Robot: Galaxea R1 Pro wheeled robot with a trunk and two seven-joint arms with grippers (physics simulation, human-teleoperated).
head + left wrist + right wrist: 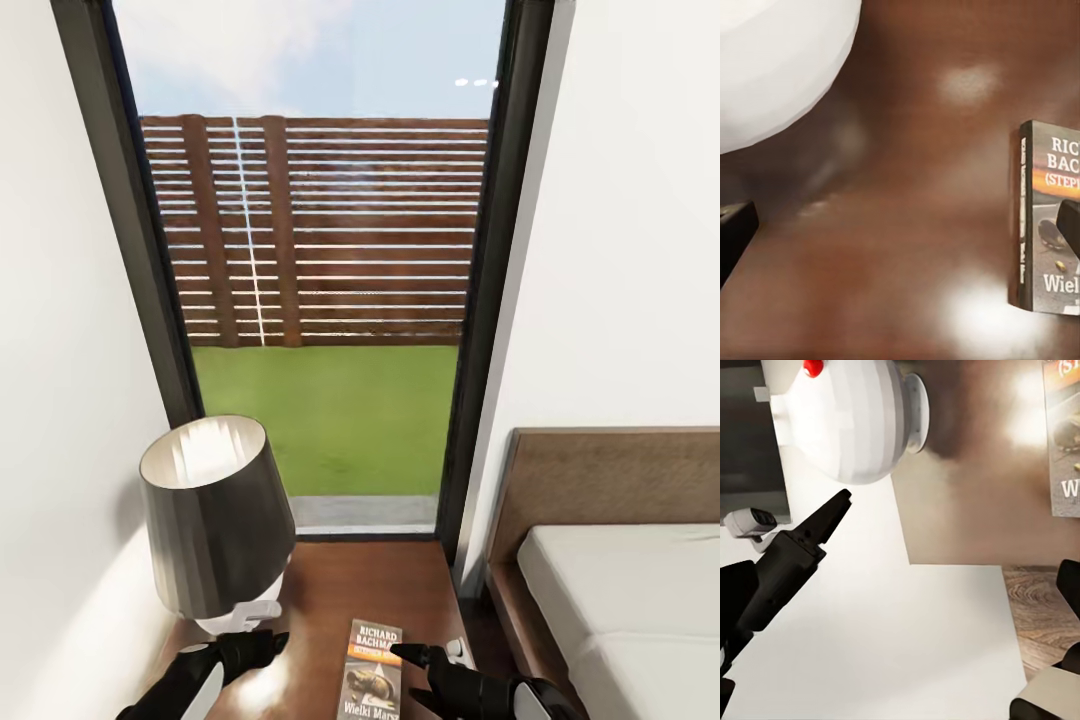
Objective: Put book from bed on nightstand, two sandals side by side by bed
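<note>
A: Nearest first. Where's the book (371,670)?

B: Flat on the nightstand (340,590), cover up, toward the bed-side half of the top. The right pincer (418,672) is at its bed-side edge, spread wide, nothing between the fingers. One dark fingertip (1069,225) overlaps the cover in the left wrist view.

A: Left pincer (262,640)?

B: On the nightstand's other side, just beside the lamp (215,520) base. Can't tell if it's wide or narrow; the fingers aren't clear in any view.

A: How would the book handle?

B: My guess: light, thin, a bit bendy, glossy cover on a glossy top, so it could slide. Best taken across the long edges near the middle, or by the spine, not by a corner.

A: Counts?

B: One book, one nightstand, one lamp with a dark shade and white round base, two pincers. No sandals counted here.

A: Further out?

B: The bed (620,590), just beside the nightstand, one pale mattress on a brown frame with headboard. Behind the nightstand, one tall dark-framed window (320,300); beyond it grass, then a slatted fence (320,230).

A: Book step done?

B: Looks so, judging by where it lies.
</note>
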